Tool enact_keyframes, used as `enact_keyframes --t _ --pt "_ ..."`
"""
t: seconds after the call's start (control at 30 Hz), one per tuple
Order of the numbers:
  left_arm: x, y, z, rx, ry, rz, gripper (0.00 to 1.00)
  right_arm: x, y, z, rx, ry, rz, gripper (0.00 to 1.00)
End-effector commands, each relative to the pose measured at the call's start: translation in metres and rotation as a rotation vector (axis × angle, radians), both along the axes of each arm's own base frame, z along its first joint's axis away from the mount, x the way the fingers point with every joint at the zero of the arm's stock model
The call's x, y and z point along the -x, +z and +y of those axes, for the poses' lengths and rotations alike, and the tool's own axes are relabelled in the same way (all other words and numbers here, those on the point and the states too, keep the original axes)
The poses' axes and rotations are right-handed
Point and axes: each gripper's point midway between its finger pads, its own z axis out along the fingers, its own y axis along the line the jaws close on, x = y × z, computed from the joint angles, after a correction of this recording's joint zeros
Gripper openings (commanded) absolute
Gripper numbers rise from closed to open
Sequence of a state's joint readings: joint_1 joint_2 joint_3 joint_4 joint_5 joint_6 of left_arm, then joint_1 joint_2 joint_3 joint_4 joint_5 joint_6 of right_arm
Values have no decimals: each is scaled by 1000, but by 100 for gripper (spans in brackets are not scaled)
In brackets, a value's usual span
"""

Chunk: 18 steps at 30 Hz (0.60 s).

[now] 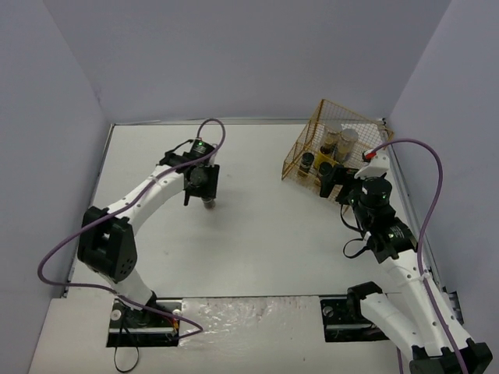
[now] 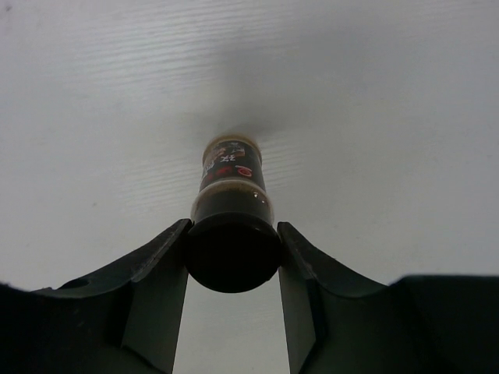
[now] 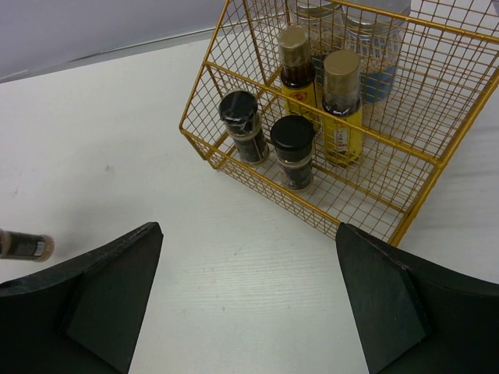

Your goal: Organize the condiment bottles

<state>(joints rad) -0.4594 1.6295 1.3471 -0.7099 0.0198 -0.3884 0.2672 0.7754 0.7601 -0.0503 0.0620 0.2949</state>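
Left wrist view: my left gripper [image 2: 234, 235] meets the short dark jar [image 2: 231, 175] end-on; its black cap [image 2: 233, 255] sits between my fingers [image 2: 160, 276], which lie against it on both sides, so I read this as a pinch on the cap, not the body; the jar's long axis runs straight out from my jaws toward the table [image 1: 257, 234], label and pale foot beyond the cap; from the top view I judge it upright, left of the table's middle, under a downward-pointing hand, though the right wrist view catches only a sliver of it and cannot confirm the lean; what matters is sideways: the gold wire rack [image 1: 300, 156] stands well apart to my right, by the back right corner, and my right gripper [image 3: 248, 234], jaws spread wide around nothing, hovers just in front of it, far nearer than my left; in the lowest tier a front-tier jar [image 3: 242, 125] and its neighbour [image 3: 295, 152] stand side by side, and the space to their right looks free; I expect a lift along the axis, then a long carry rightward.
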Motion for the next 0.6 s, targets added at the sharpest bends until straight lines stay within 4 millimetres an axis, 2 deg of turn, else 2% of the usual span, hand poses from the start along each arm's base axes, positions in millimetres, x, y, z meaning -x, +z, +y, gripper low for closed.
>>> enact_keyframes --t 0.0,0.03,0.1,0.27,0.37,0.47,0.57 --pt "-10 33 -74 72 -130 -58 16 1 16 2 -17 15 -48 91" --pt "-12 37 -90 75 -158 -67 16 2 16 2 -17 17 -49 91" --pt "-9 28 -120 64 -223 -55 16 3 17 3 -19 21 -51 91" --pt "-5 21 -162 82 -307 -39 16 6 14 3 -14 27 -41 91" --pt "-1 16 -174 83 -333 -26 19 7 11 3 -14 30 -30 91" --pt "3 5 -177 70 -341 1 23 6 7 5 -14 39 -19 91" --pt "4 -1 -176 57 -336 8 43 3 4 8 -9 50 -5 91"
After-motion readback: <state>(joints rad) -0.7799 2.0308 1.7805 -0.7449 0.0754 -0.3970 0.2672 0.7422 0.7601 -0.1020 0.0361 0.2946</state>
